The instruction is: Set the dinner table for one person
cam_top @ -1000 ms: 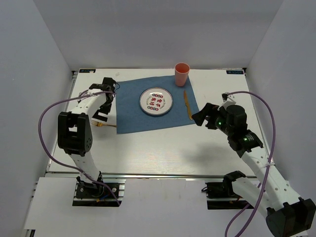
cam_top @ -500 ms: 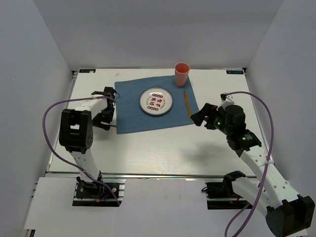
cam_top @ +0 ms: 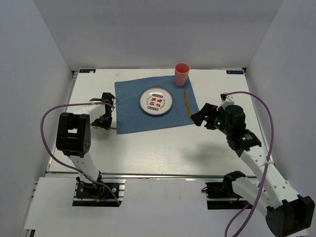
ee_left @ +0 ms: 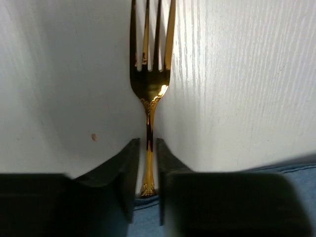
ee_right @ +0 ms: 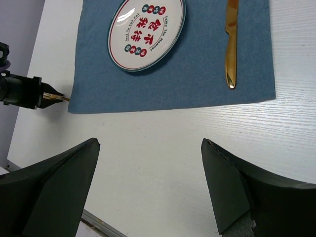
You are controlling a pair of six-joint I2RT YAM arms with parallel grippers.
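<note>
Fork step in hand, I'd say. The left gripper (ee_left: 147, 148) sits low on the big white rectangular dinner table (cam_top: 163, 148), which lies under everything, with its silver rail along the near edge by the arm bases. The fingers (ee_left: 129, 163) are set narrow, one on each side of the handle of the slim gold metal fork (ee_left: 148, 84). A thin sliver of white shows on both sides of the handle, so I cannot tell whether it is a real pinch or just a straddle.

The fork lies flat on bare tabletop. Its handle end is at the left edge of the blue cloth placemat (cam_top: 133, 108), near the mat's near-left corner, and its tines point away from the mat. That is crosswise, I judge. The next move calls for a firm grip, a turn so the fork runs along the mat's left side, and a set-down left of the plate.

The right gripper (ee_right: 150, 143) hangs above bare table just off the mat's right side, fingers spread wide, nothing in them.

The round white patterned plate (cam_top: 156, 101) is mid-mat. The gold knife (cam_top: 187, 104) lies on the mat right of the plate. The orange plastic cup (cam_top: 181, 74) stands upright at the far right corner. Nothing stands between the fork and its spot. The mat edge could snag the handle, and the plate rim is near.
</note>
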